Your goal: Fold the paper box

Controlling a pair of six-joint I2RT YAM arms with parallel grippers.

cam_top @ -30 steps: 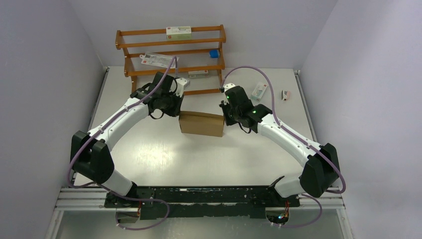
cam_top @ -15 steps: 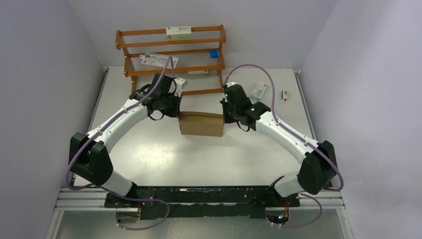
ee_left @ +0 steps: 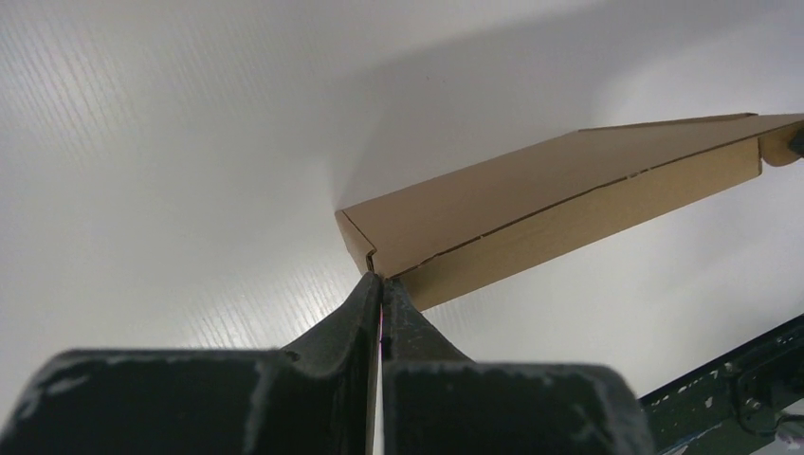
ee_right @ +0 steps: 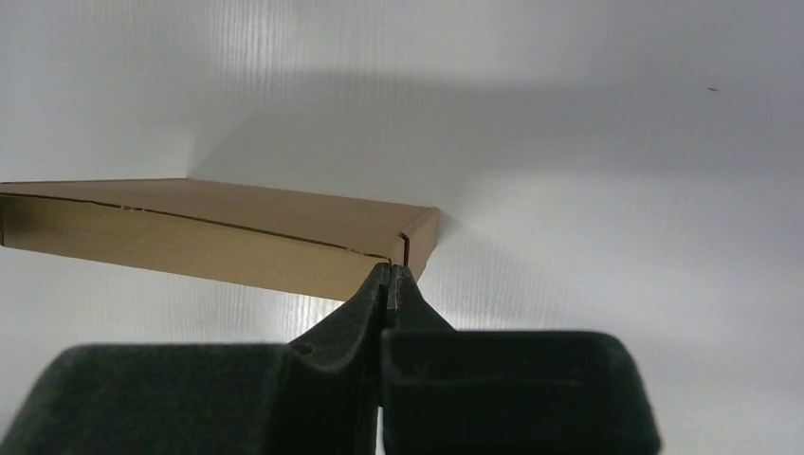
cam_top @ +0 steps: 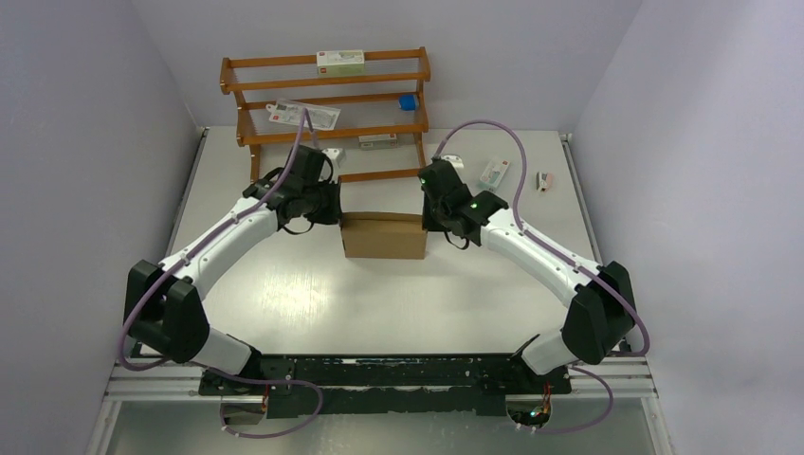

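Brown corrugated cardboard, plain and unprinted, makes up the paper box (cam_top: 383, 237). We see it standing upright on its long edge as a shallow rectangular mailer, on the white counter (cam_top: 284, 294). It sits near the middle, toward the far half, just in front of an orange-brown wooden shelf rack (cam_top: 248, 104).

The box lies between the two arms. The left end effector (cam_top: 338, 214) stands at the box's top left corner, and the right end effector (cam_top: 428, 224) at its top right corner.

In the left wrist view, the black fingers of the left end effector (ee_left: 380, 286) are pressed together, leaving only a thin seam between them. Their tips touch the corner of the box (ee_left: 540, 204), where the lid edge meets the side wall. We cannot tell whether any cardboard is caught between them.

The right wrist view shows much the same. The right end effector (ee_right: 391, 277) is pressed together, its tips against the corner of the box (ee_right: 209, 232) beside a small notch in the wall.

A white-and-green printed carton (cam_top: 339, 62) lies on the rack's top shelf. Another small carton (cam_top: 494, 172) lies on the counter to the right, well apart from the box.
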